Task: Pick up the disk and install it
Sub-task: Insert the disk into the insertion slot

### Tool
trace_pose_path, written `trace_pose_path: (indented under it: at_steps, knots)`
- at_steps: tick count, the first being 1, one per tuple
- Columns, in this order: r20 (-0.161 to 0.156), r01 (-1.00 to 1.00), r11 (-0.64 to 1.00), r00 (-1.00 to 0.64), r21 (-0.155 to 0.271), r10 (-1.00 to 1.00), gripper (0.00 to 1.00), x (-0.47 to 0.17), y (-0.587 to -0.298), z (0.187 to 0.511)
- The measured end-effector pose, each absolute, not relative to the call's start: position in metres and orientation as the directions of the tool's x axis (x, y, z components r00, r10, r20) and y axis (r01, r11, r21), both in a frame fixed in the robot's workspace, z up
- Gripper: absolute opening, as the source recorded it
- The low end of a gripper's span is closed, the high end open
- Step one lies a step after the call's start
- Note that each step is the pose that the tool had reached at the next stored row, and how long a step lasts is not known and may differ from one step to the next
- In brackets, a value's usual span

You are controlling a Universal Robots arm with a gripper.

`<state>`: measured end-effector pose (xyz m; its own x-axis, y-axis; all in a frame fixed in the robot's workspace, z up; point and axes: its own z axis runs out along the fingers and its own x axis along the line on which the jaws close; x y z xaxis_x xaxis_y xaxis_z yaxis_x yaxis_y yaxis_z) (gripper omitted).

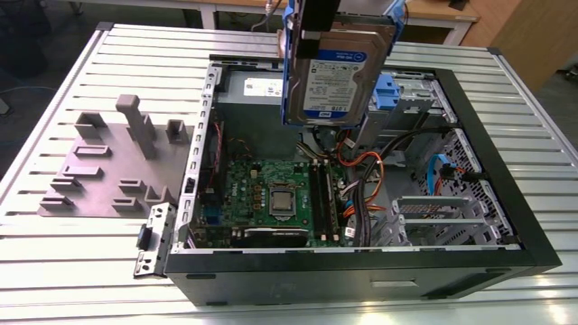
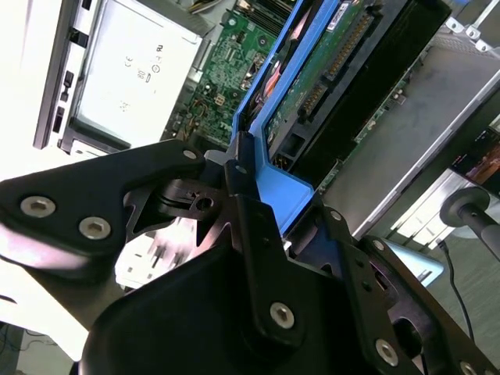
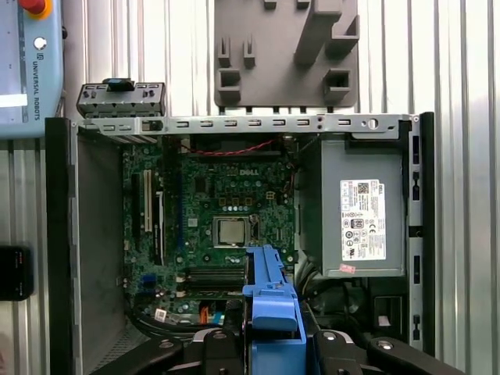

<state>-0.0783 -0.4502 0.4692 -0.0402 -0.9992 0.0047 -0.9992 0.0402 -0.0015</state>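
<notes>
A robot gripper point(image 1: 318, 27) is clamped on the blue plastic carrier frame of the disk point(image 1: 339, 74), holding it on edge above an open black computer case point(image 1: 532, 250). The pick-up looks done. The install is not, since the disk hangs clear of the case, over the green motherboard point(image 1: 271, 193). The disk is a flat silver rectangle of smooth metal with a white-and-blue label. In the second wrist view, black fingers point(image 2: 254, 234) pinch the frame's edge. The case lies on a ribbed aluminium table point(image 1: 54, 271), beside a grey moulded fixture plate point(image 1: 104, 169).
</notes>
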Motion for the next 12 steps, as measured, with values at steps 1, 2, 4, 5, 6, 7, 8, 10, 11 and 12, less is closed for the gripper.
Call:
trace_pose_path:
  at_steps: [1,2,4,5,6,7,8,10,11,12]
  knots:
    - [0.005,-0.999,0.040,-0.040,-0.002,-0.999,0.37,-0.0783,-0.4505,0.4692]
    - [0.005,-0.999,0.040,-0.040,-0.002,-0.999,0.37,-0.0783,-0.4508,0.4692]
    - [0.005,-0.999,0.040,-0.040,-0.002,-0.999,0.37,-0.0782,-0.4514,0.4692]
    - [0.005,-0.999,0.040,-0.040,-0.002,-0.999,0.37,-0.0782,-0.4518,0.4692]
    - [0.005,-0.999,0.040,-0.040,-0.002,-0.999,0.37,-0.0783,-0.4521,0.4692]
    - [0.005,-0.999,0.040,-0.040,-0.002,-0.999,0.37,-0.0783,-0.4524,0.4692]
    - [0.005,-0.999,0.040,-0.040,-0.002,-0.999,0.37,-0.0783,-0.4528,0.4692]
    - [0.005,-0.999,0.040,-0.040,-0.002,-0.999,0.37,-0.0783,-0.4535,0.4692]
    - [0.005,-0.999,0.040,-0.040,-0.002,-0.999,0.37,-0.0783,-0.4538,0.4692]
    - [0.005,-0.999,0.040,-0.040,-0.002,-0.999,0.37,-0.0783,-0.4542,0.4692]
